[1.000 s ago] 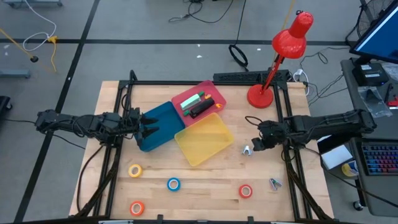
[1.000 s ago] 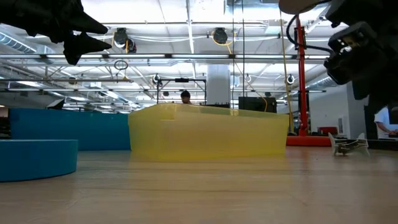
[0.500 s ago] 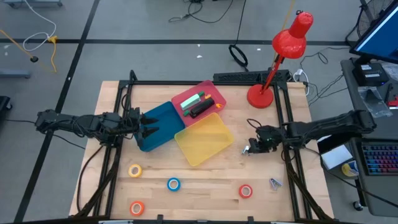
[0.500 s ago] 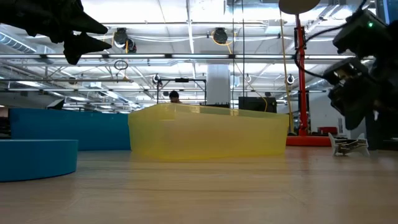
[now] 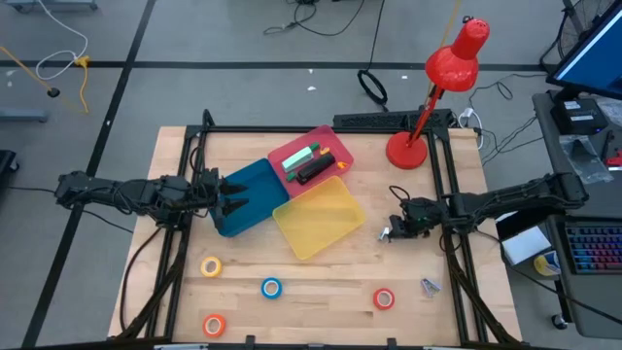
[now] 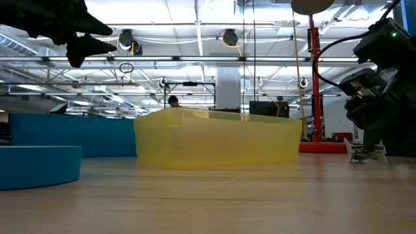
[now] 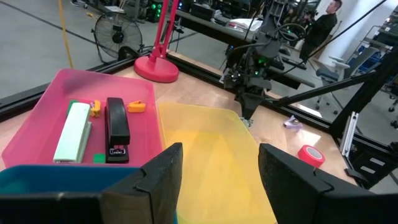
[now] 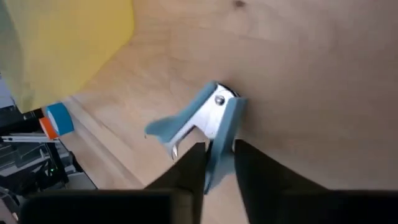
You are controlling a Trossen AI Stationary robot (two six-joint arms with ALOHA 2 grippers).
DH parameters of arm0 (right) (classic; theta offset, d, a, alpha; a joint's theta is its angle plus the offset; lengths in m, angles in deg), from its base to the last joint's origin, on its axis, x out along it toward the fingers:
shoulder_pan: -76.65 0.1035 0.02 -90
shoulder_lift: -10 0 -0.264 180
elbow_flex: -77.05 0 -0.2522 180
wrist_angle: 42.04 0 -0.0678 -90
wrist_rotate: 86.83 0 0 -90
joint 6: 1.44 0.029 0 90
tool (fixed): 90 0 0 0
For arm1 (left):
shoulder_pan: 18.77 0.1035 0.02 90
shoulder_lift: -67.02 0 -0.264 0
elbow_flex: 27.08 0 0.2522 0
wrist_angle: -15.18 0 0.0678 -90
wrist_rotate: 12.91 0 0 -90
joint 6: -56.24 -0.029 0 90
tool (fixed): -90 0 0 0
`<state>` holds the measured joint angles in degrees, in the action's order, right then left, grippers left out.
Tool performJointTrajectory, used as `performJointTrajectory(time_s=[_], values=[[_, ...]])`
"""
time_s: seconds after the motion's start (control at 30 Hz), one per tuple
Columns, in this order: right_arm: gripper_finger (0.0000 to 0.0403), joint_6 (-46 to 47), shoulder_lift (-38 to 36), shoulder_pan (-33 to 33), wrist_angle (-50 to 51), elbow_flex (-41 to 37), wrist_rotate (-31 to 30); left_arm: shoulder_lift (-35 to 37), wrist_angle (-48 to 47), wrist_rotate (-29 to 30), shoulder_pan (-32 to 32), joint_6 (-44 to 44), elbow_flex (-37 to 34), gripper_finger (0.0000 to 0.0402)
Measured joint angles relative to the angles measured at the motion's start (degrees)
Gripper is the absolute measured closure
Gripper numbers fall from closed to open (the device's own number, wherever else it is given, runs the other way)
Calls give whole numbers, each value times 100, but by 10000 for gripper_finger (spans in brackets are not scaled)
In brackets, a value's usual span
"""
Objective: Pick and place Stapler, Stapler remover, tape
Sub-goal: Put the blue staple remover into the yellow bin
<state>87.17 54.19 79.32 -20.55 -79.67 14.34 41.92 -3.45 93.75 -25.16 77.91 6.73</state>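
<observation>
Three bins sit in a cluster at the middle of the high view: a blue bin (image 5: 245, 197) at left, a pink bin (image 5: 326, 143) above, and a yellow bin (image 5: 319, 217) lower right, all touching or nearly so. The pink bin holds one black stapler (image 5: 311, 170), one green-and-white stapler (image 5: 301, 156) and small orange bits. A red lamp (image 5: 428, 97) stands at the upper right of the tabletop (image 5: 311, 267). Four tape rolls lie along the lower part of the frame: yellow (image 5: 211, 265), blue (image 5: 271, 288), orange (image 5: 214, 326) and red (image 5: 384, 298), well apart from one another. Two staple removers show: one remover (image 5: 387, 234) just right of the yellow bin, and a second remover (image 5: 429, 286) at the lower right, near the red roll.

The right gripper (image 8: 216, 163) reaches in low from the right edge, tipped down to the tabletop, its jaws clamped on the first remover's light-blue handle, as the right wrist view shows. The left gripper (image 7: 214, 163) stretches level from the left edge and hangs over the blue bin, jaws apart and holding nothing.
</observation>
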Motion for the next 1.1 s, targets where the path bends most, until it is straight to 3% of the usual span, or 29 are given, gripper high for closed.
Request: performJointTrajectory(time_s=[0.13,0.33,0.53,0.63,0.83,1.1], values=[[387,-190,0,-4,-148,-1,-55,-2,-2,-1,0,3,0,192],[392,-32,4,-4,-885,142,78,-2,2,-2,0,31,0,192],[402,-188,0,5,-1210,962,214,0,17,0,0,24,0,192],[402,-433,3,3,-1236,1412,-111,0,26,0,-2,-28,0,192],[403,-1588,495,-173,-1229,2205,-836,-2,47,48,0,-63,0,192],[403,-4057,2288,-565,-717,3756,-828,-1,49,51,0,-35,0,192]])
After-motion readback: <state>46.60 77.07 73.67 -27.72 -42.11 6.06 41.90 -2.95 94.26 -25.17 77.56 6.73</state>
